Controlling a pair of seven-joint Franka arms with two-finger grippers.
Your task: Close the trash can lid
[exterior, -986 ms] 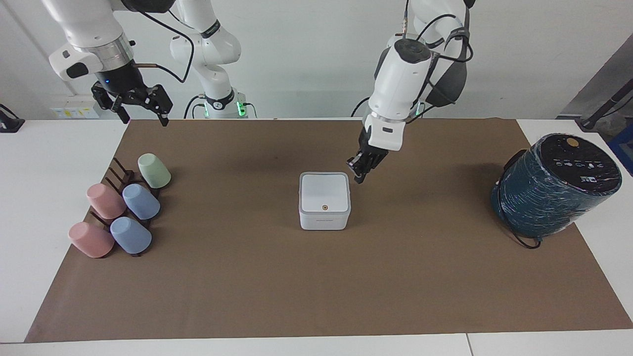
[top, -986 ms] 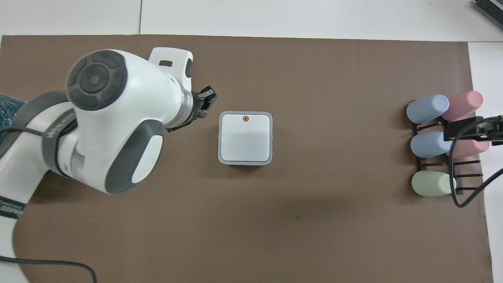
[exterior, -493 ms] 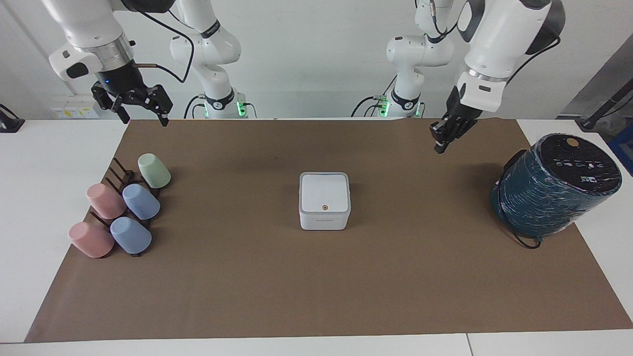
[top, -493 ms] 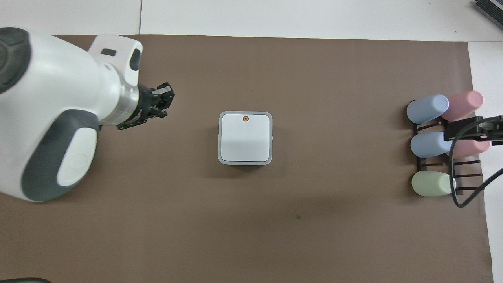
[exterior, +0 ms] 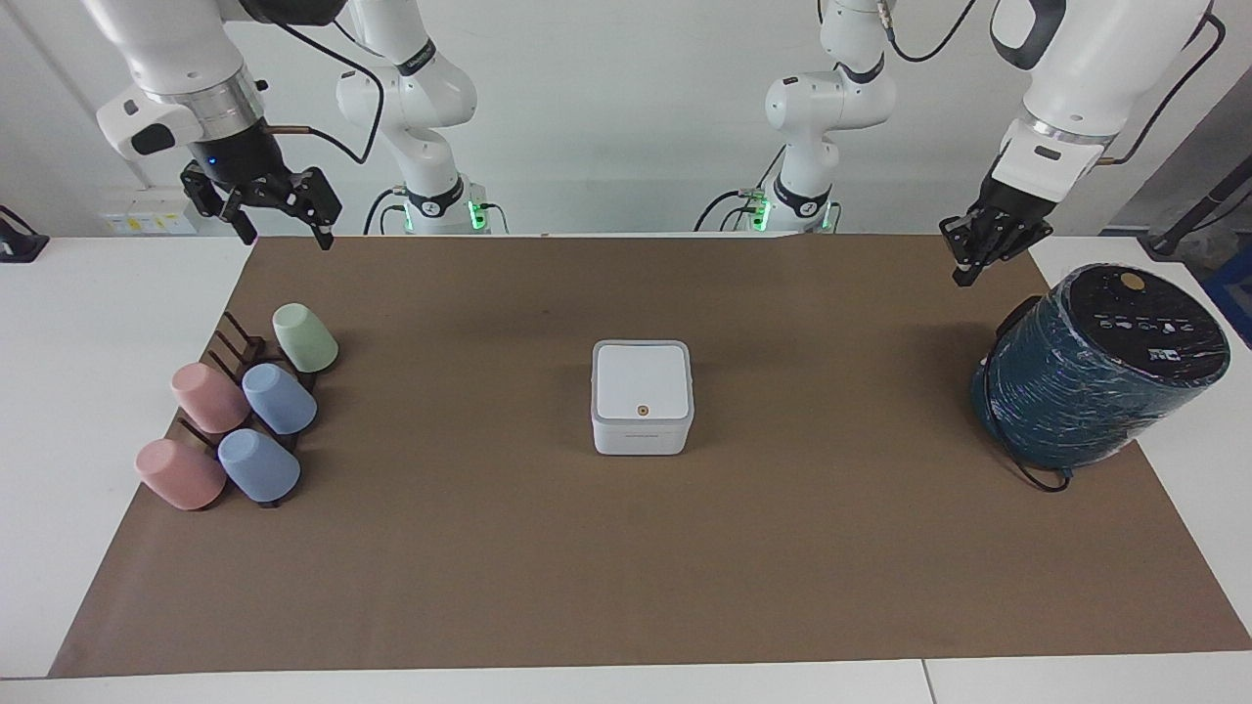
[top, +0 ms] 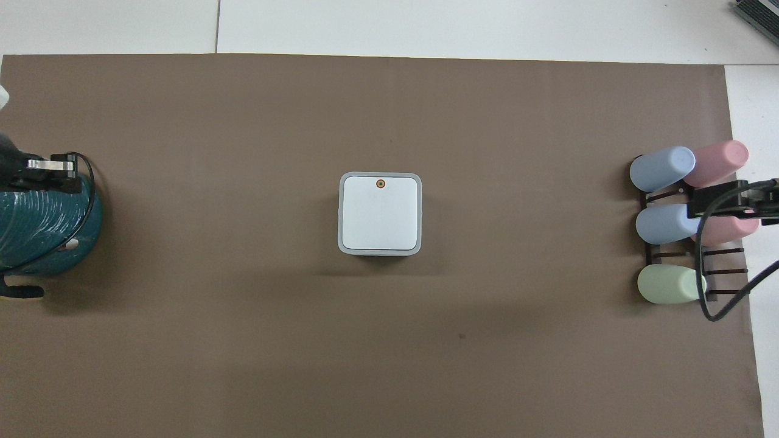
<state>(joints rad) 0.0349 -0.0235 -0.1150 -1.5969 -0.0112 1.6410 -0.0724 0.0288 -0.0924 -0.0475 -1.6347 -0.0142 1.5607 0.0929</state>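
The small white cube-shaped plastic trash can (exterior: 642,411) with rounded corners sits at the centre of the facing view, on the brown paper mat (exterior: 626,548) that covers most of the white table (exterior: 108,323). Its square white hinged lid (exterior: 642,379) lies flat and shut on the can, with the small orange dot toward the lower edge of the lid in that view; in the overhead view the can (top: 380,250) is again at the centre of the frame and the lid (top: 380,213) shows its dot near the upper edge.

The left hand (exterior: 978,256) hangs in the upper right of the facing view, over the mat's corner, well apart from the can; its fingers are close together and nothing is between them. Just below it in the frame stands a large dark teal wrapped cylinder (exterior: 1095,376) with a black top, at the mat's right edge.

The right hand (exterior: 284,230) hangs in the upper left of the facing view, over the mat's corner, its fingers spread wide with nothing held. Below it, at the left of the frame, a dark wooden rack (exterior: 240,352) carries five plastic cups lying tilted: one pale green (exterior: 304,337), two pink (exterior: 208,396), two blue (exterior: 279,398).
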